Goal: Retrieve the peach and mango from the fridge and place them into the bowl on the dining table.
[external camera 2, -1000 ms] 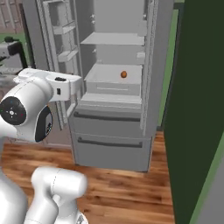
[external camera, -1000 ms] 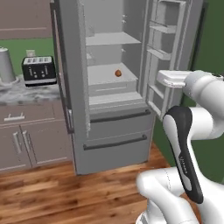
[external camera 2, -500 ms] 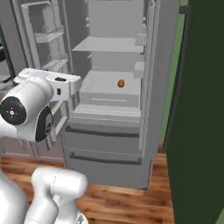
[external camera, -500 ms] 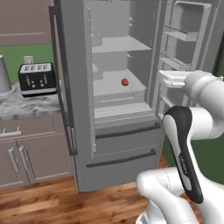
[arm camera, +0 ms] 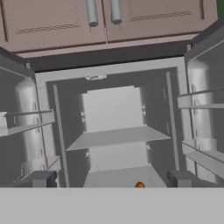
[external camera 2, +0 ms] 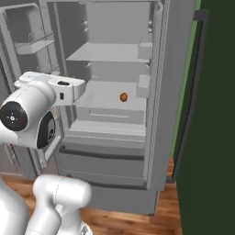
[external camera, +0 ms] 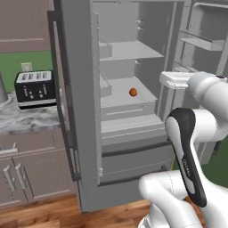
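Observation:
The grey fridge (external camera: 133, 53) stands in front of me with both upper doors swung wide. One small orange-brown fruit (external camera: 132, 92) lies on the middle shelf, also in the right base view (external camera 2: 123, 97) and at the bottom of the hand view (arm camera: 139, 185). Whether it is the peach or the mango I cannot tell. My gripper (arm camera: 112, 180) is open, its fingertips (arm camera: 43, 178) far apart with nothing between them. It points into the fridge (arm camera: 113, 109), well short of the fruit. The bowl and the dining table are out of view.
The left fridge door (external camera: 73, 111) juts out toward me, and the right door (external camera: 205, 40) with its bins hangs beside my arm. A black toaster (external camera: 34, 89) sits on the marbled counter (external camera: 26, 120) above brown cabinets (external camera: 35, 173). A dark green wall (external camera 2: 211, 114) stands on the right.
The whole scene has grown and shifted: the base has driven closer to the fridge. The arm keeps the same pose, the gripper stays open, and the fruit has not moved on its shelf.

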Available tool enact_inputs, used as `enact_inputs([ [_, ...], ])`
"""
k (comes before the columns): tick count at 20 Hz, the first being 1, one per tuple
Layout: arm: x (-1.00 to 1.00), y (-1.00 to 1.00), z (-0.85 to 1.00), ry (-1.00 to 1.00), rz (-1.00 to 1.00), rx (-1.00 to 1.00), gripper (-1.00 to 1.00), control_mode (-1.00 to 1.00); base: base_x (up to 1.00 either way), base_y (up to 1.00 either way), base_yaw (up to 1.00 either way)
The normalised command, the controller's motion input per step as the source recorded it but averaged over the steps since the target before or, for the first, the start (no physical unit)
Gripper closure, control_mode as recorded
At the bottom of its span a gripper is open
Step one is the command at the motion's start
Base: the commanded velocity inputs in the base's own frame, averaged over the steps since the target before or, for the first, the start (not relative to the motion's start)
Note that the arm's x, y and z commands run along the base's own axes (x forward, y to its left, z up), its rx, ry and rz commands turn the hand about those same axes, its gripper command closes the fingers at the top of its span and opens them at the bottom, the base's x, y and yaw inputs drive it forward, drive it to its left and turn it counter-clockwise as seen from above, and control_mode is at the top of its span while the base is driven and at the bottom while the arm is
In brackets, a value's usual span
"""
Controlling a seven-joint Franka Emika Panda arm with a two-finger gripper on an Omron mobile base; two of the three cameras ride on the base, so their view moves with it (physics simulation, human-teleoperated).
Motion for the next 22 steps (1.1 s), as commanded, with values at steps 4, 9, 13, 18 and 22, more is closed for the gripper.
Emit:
enact_inputs([
  [4,0.00,0.00,0.00,0.00,0.00,0.00,-1.00,1.00,0.58,-0.28,0.00],
  [9,0.00,0.00,0.00,0.00,0.00,0.00,-1.00,1.00,0.56,-0.29,0.00],
  [13,0.00,0.00,0.00,0.00,0.00,0.00,-1.00,1.00,0.51,-0.26,0.00],
  [18,0.00,0.00,0.00,0.00,0.00,0.00,-1.00,1.00,0.50,-0.07,0.00],
  [22,0.00,0.00,0.00,0.00,0.00,0.00,-1.00,1.00,0.55,0.00,0.00],
])
